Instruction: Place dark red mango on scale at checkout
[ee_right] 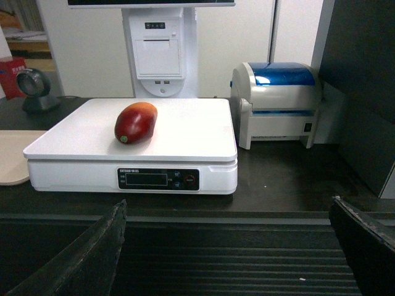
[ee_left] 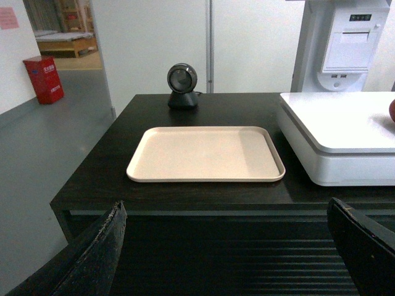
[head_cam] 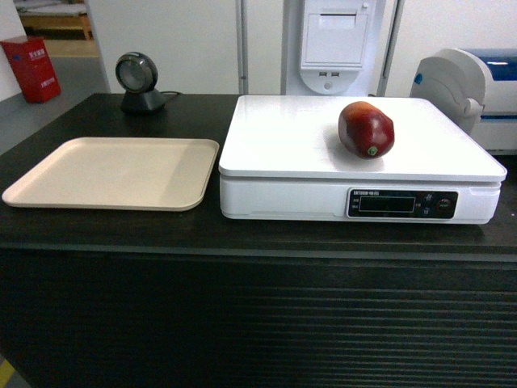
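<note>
The dark red mango point(head_cam: 366, 129) lies on the scale point(head_cam: 283, 145), near its middle. It looks smooth, slippery, easily bruised; grip its middle softly. Your left tool point(ee_left: 228, 246) and right tool point(ee_right: 228, 246) are wide, empty.

beige tray point(head_cam: 113, 171) flat at centre left of head view. round black scanner point(head_cam: 139, 81) on stand, upper left behind tray. red box point(head_cam: 31, 68) far upper left, on floor. white-blue printer point(ee_right: 278, 102) right of centre, right wrist view.
</note>
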### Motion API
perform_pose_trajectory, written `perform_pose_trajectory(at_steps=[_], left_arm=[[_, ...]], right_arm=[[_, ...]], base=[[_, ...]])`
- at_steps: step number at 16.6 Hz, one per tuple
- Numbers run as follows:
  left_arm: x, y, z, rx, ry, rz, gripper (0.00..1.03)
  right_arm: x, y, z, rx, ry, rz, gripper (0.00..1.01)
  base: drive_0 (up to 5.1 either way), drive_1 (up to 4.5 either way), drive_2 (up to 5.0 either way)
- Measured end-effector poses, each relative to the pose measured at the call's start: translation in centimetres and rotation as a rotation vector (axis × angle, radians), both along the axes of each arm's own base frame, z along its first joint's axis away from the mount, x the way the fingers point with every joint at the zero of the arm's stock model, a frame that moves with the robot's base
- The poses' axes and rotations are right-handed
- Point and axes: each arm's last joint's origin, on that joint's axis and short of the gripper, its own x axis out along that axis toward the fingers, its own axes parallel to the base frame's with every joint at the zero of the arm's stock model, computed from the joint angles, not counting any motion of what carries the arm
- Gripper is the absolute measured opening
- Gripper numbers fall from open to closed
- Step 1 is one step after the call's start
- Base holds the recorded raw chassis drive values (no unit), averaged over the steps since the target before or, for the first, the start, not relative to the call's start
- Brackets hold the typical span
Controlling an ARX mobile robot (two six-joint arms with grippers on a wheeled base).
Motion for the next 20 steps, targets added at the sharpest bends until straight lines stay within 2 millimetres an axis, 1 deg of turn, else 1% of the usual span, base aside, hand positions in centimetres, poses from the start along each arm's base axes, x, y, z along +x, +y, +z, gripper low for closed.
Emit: perform_pose_trajectory(at_steps=[20], left_arm=[[0.00, 0.00, 0.02, 0.000, -0.002, 0.000, 0.98]], right_arm=[[0.00, 0.00, 0.03, 0.000, -0.003, 0.000, 0.98]], base=[[0.0, 0.00, 0.0]])
